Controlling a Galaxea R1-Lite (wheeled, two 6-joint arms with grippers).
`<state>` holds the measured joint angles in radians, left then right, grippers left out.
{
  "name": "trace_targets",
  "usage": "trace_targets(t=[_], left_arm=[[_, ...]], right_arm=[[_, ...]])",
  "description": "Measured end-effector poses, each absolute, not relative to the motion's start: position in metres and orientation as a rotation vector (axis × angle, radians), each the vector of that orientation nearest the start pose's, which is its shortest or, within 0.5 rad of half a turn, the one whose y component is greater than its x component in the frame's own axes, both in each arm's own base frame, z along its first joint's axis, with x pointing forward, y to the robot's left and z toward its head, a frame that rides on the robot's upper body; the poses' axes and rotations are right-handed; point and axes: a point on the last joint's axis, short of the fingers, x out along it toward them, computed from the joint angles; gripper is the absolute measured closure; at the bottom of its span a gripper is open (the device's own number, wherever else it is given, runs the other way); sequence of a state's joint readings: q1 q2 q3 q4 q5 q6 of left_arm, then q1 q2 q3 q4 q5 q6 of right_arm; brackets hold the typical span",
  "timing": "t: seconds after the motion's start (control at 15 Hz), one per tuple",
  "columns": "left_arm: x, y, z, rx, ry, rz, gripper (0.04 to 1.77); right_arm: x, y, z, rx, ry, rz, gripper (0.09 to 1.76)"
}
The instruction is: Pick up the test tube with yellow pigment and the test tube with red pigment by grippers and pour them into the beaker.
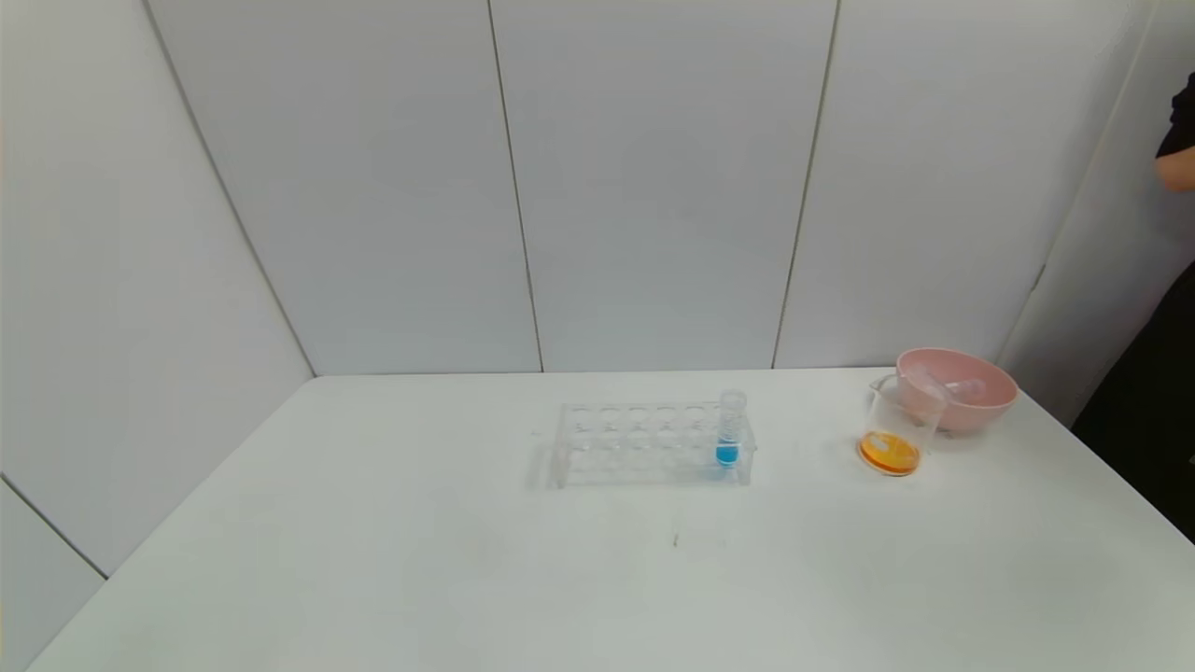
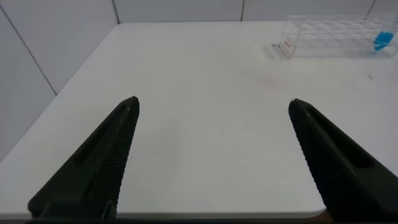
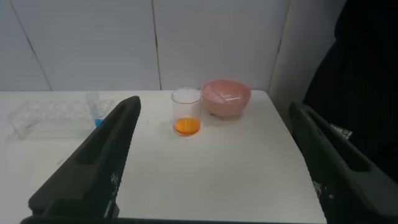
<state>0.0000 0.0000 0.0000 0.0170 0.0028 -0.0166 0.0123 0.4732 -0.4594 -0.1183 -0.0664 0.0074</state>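
Observation:
The beaker (image 1: pixel 894 431) stands at the table's right rear and holds orange liquid at its bottom; it also shows in the right wrist view (image 3: pixel 186 112). No tube with yellow or red liquid is in view. Clear tubes with no colour in them (image 1: pixel 948 385) lie in the pink bowl (image 1: pixel 990 403) just behind the beaker. My left gripper (image 2: pixel 213 101) is open and empty over the table's near left part. My right gripper (image 3: pixel 214 103) is open and empty, well short of the beaker. Neither gripper shows in the head view.
A clear tube rack (image 1: pixel 644 446) stands mid-table with one blue-liquid tube (image 1: pixel 728 434) at its right end; the rack also shows in the left wrist view (image 2: pixel 336 36) and the right wrist view (image 3: pixel 50 118). A person in dark clothes (image 1: pixel 1178 131) stands at the far right.

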Motion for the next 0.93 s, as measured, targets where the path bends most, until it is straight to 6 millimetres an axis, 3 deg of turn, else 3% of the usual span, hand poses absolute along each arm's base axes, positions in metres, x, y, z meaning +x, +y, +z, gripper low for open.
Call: trace_targets(t=[0.13,0.47,0.67,0.93], left_arm=[[-0.023,0.000,0.074,-0.017,0.017,0.003,0.09],[-0.023,0.000,0.074,-0.016,0.017,0.003,0.09],[-0.023,0.000,0.074,-0.017,0.017,0.003,0.09],[-0.023,0.000,0.074,-0.017,0.017,0.003,0.09]], right_arm=[[-0.014,-0.002,0.205,0.012,-0.158,-0.052,0.15],[-0.042,-0.002,0.163,0.005,-0.250,-0.053,0.15],[-0.042,-0.002,0.140,-0.022,-0.270,-0.058,0.15],[-0.026,-0.001,0.093,-0.027,-0.111,-0.015,0.15]])
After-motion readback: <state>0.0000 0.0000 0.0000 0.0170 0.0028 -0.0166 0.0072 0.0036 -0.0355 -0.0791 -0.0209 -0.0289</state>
